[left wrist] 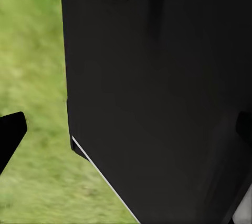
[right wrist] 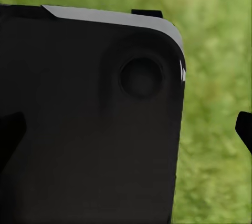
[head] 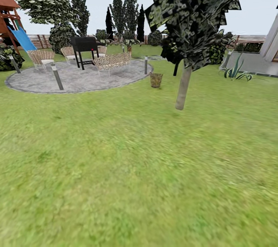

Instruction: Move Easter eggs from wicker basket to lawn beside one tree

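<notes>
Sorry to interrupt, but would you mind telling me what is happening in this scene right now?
The robot is out on the lawn and is handling nothing at the moment. The wicker basket stands ahead on the grass at the edge of the round paved patio, with a pale-trunked tree a little nearer and to its right. The eggs cannot be made out at this range. Both wrist views look down at grass past a dark part of the robot's body, with the pincer tips at the edges apart and empty.

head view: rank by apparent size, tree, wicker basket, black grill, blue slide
1. tree, largest, though also nearest the camera.
2. black grill.
3. blue slide, close to the grill, so unsure.
4. wicker basket, smallest.
</notes>
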Available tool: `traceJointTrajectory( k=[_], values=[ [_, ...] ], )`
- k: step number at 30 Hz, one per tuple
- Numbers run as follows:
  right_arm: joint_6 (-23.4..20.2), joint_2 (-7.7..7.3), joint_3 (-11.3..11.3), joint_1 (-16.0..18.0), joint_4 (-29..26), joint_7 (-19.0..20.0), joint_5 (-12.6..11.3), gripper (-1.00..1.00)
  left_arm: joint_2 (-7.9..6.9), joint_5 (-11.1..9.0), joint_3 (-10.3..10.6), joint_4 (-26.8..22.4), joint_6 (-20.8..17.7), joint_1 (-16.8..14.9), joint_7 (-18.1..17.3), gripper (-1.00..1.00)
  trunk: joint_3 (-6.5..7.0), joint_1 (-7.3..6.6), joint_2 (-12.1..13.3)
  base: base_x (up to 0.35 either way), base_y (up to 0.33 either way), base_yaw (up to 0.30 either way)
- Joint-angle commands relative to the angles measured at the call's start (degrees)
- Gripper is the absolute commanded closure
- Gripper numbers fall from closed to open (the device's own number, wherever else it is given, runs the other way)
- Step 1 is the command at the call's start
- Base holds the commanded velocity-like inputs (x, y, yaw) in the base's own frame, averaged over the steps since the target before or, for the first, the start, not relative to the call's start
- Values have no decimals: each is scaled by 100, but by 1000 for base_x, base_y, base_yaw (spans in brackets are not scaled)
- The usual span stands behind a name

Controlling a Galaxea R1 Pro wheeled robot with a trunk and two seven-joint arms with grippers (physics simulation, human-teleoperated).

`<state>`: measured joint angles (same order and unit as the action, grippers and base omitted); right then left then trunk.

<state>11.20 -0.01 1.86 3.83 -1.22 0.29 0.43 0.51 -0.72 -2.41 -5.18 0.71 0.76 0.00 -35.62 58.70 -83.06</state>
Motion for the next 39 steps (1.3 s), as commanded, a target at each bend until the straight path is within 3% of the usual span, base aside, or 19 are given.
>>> traceJointTrajectory(
  k=[1,32,39],
  values=[
    [16,0,17,4,7,1,-2,-100,2,-7,-23,-9,7,4,0,-100,-4,3,-2,314,159,0],
    [14,41,-2,4,-4,1,-35,-100,2,-7,-23,-9,6,4,0,-100,-4,3,-2,314,159,0],
    [14,34,-10,4,-3,2,-35,-100,2,-7,-23,-9,6,4,0,-100,-4,3,-2,314,159,-181]
  ],
)
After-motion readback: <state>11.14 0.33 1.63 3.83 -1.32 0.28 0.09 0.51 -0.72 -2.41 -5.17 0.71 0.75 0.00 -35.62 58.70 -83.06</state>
